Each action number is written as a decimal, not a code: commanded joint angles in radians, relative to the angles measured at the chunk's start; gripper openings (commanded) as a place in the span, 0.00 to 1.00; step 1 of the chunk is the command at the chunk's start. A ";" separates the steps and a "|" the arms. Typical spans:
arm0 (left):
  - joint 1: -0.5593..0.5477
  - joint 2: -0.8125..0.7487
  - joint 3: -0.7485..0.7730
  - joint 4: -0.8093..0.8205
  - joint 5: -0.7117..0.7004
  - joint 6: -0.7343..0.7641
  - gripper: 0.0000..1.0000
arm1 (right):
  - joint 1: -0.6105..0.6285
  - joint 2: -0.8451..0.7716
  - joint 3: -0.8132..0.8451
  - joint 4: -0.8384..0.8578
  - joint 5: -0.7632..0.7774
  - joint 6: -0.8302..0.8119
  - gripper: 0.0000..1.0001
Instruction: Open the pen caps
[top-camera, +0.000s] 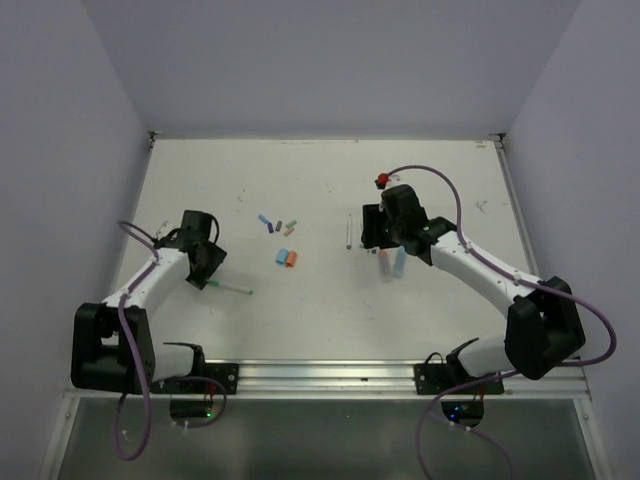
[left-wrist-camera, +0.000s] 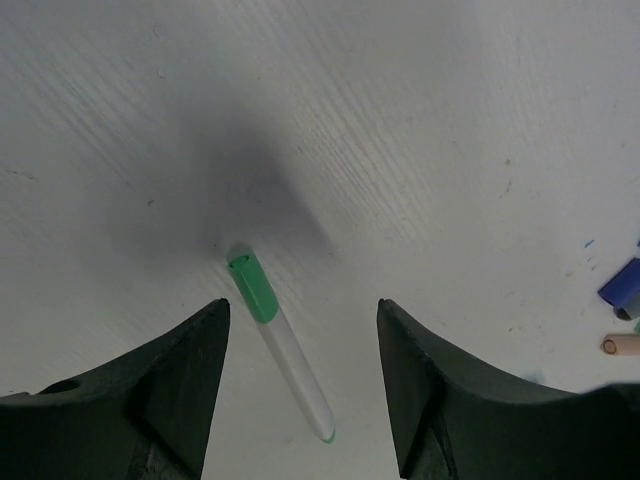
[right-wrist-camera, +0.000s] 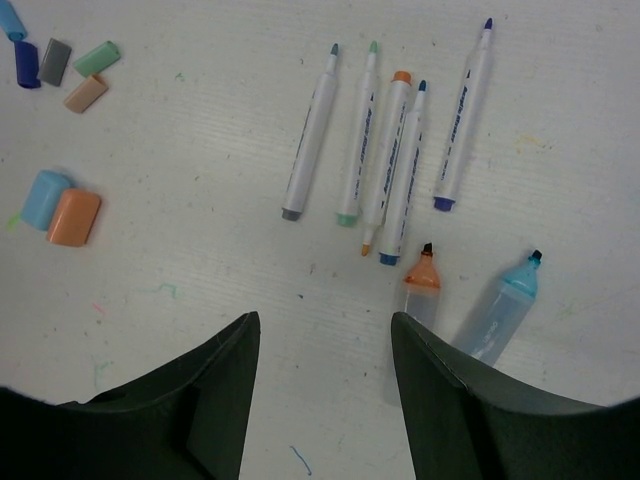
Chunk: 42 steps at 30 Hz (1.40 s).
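Observation:
A thin pen lies on the table with its green cap (left-wrist-camera: 252, 287) still on; it also shows in the top view (top-camera: 233, 289). My left gripper (left-wrist-camera: 303, 308) (top-camera: 209, 264) is open and empty, just above the pen's pale barrel (left-wrist-camera: 296, 378). Loose caps lie mid-table: a fat orange cap (right-wrist-camera: 75, 217) (top-camera: 292, 259) and a light blue cap (right-wrist-camera: 45, 197) (top-camera: 282, 256), plus several small ones including a green cap (right-wrist-camera: 97, 58). My right gripper (right-wrist-camera: 325, 320) (top-camera: 369, 229) is open and empty, near the uncapped pens (right-wrist-camera: 385, 150).
An uncapped orange highlighter (right-wrist-camera: 421, 291) and a blue highlighter (right-wrist-camera: 495, 312) lie by my right finger. Small caps (top-camera: 278, 226) cluster mid-table; a dark blue cap (left-wrist-camera: 622, 285) and a peach cap (left-wrist-camera: 620, 345) show at the right edge of the left wrist view. Walls enclose the table on three sides.

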 joint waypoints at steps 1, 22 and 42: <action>0.012 0.035 -0.009 0.009 -0.009 -0.039 0.64 | 0.007 -0.037 -0.010 0.005 0.018 -0.011 0.59; 0.035 0.144 -0.045 0.032 0.003 -0.045 0.47 | 0.016 -0.039 -0.022 0.011 0.029 -0.008 0.59; 0.045 -0.121 -0.120 0.315 0.193 0.263 0.00 | 0.142 -0.005 0.002 0.057 -0.037 0.063 0.59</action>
